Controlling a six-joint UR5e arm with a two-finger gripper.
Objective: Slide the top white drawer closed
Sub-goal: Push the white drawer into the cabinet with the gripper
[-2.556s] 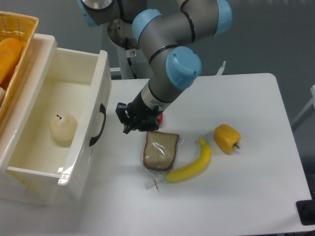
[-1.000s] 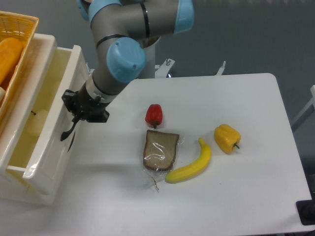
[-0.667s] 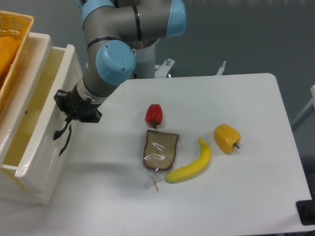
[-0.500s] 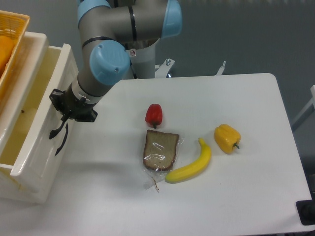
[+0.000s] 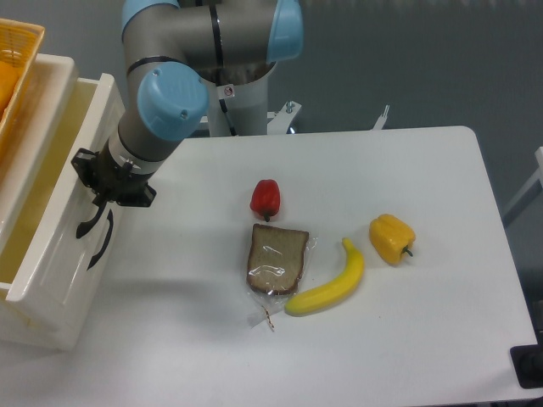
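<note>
- White table under a grey backdrop; the cabinet stands at its left edge, cut off by the frame.
- The top white drawer is part open, a narrow strip of its inside showing left of its front panel.
- Gripper bears on the drawer front, just above the black handle; its jaws are closed.
- Judgement: push straight along the drawer's travel, contact central on the panel, so it does not skew or jam.
- Red pepper, bagged bread, banana, yellow pepper all lie well right of the drawer.
- Drawer contents hidden; the wicker basket above it is mostly out of frame.
</note>
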